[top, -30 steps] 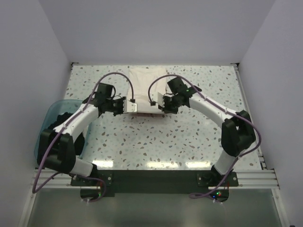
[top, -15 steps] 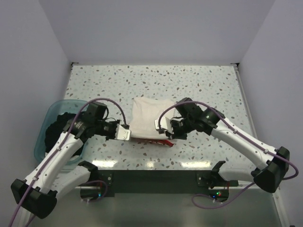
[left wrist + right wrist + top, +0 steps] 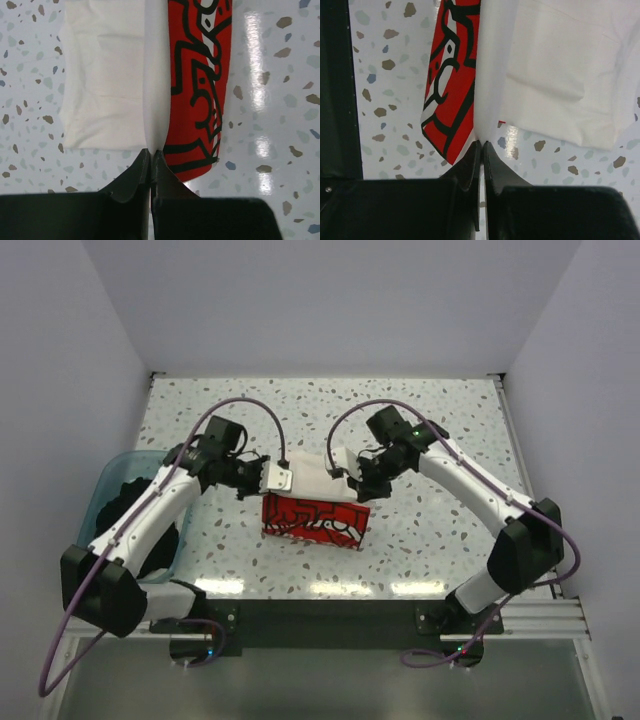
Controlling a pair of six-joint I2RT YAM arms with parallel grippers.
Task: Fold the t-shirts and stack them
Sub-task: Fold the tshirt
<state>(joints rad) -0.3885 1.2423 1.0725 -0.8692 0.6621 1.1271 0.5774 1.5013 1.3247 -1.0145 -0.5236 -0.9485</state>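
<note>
We are looking down on a speckled terrazzo table (image 3: 450,420) between plain pale walls (image 3: 320,300). Our left gripper (image 3: 278,478) and right gripper (image 3: 345,473) are both clamping the white t-shirt (image 3: 312,480) mid-table, with its red print panel (image 3: 312,522) facing the near side and its lettering unreadable. The black t-shirt (image 3: 128,502) is lying in the teal tub (image 3: 92,515).

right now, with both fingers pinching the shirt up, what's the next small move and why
Probably lower both arms together to lay the fold flat: left fingers and right fingers are shut on the white t-shirt, its red panel hanging.
</note>
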